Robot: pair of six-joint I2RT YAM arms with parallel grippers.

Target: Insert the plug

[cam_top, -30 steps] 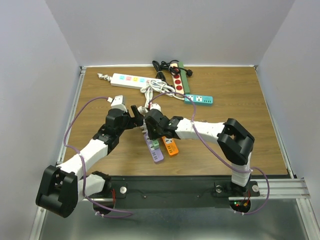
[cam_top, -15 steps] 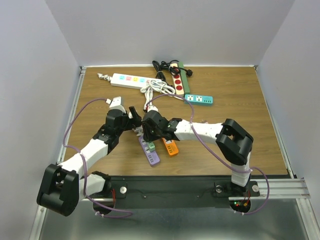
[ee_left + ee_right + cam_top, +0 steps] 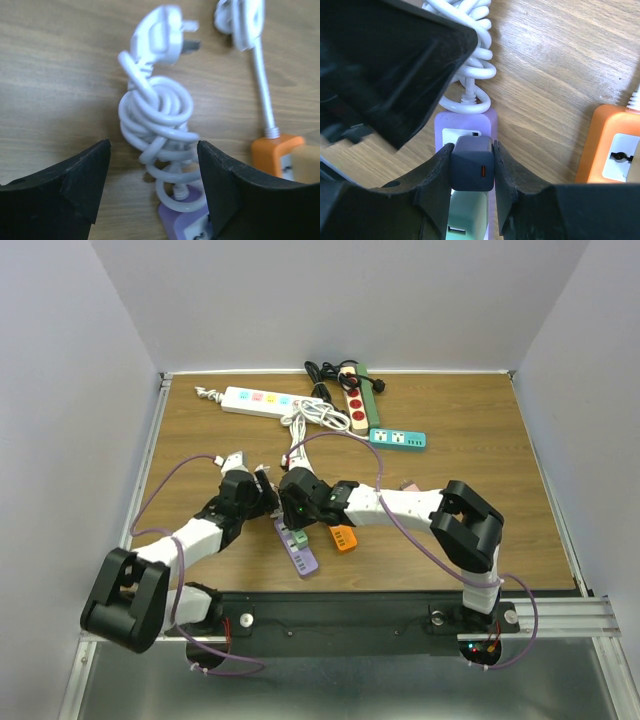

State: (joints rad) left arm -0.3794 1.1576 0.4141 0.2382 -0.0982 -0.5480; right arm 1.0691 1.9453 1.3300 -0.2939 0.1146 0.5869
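Note:
My right gripper (image 3: 471, 170) is shut on a dark grey cube plug (image 3: 472, 169), held over the white socket face of the purple power strip (image 3: 489, 123). A pale green adapter (image 3: 466, 216) sits in the strip just below the plug. In the top view the purple strip (image 3: 303, 556) lies near the front middle of the table, with the right gripper (image 3: 294, 508) above its far end. My left gripper (image 3: 154, 187) is open and empty, its jaws straddling the strip's coiled white cable (image 3: 155, 112) and purple end (image 3: 186, 220). In the top view the left gripper (image 3: 262, 495) is just left of the right one.
An orange power strip (image 3: 343, 538) lies right beside the purple one and shows in the right wrist view (image 3: 612, 147). At the back lie a white strip (image 3: 258, 401), a beige-green strip (image 3: 357, 400), a teal strip (image 3: 397, 440) and tangled cables (image 3: 315, 412).
Both grippers have moved toward the near edge and lower, closing in over the purple strip's far end. The purple strip has shifted slightly. The right gripper keeps hold of the plug.

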